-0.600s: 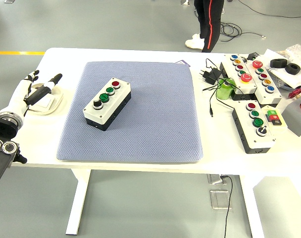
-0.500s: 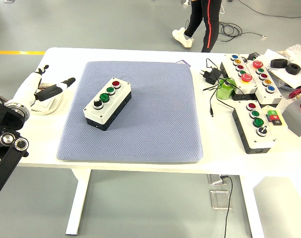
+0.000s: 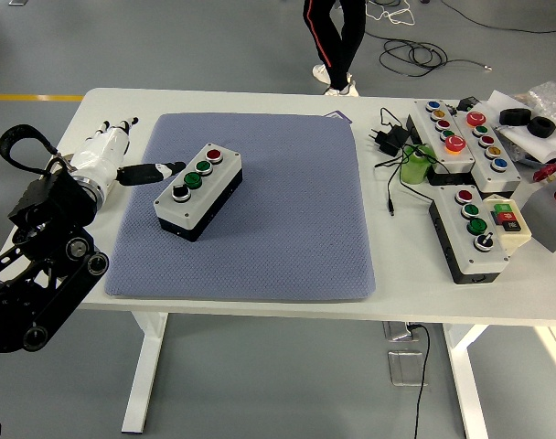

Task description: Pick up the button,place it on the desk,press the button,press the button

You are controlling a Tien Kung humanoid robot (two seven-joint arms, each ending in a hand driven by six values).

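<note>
1. The left arm (image 3: 40,274), in the lower left of the frame, is built of black links with round silver joint caps.
2. A black cable (image 3: 22,146) loops above the arm's upper link.
3. The left hand (image 3: 109,157) has a white shell, with dark fingertips (image 3: 155,170).
4. In the top centre of the frame, the person (image 3: 335,37) wears black trousers with a red side stripe and white shoes.
</note>
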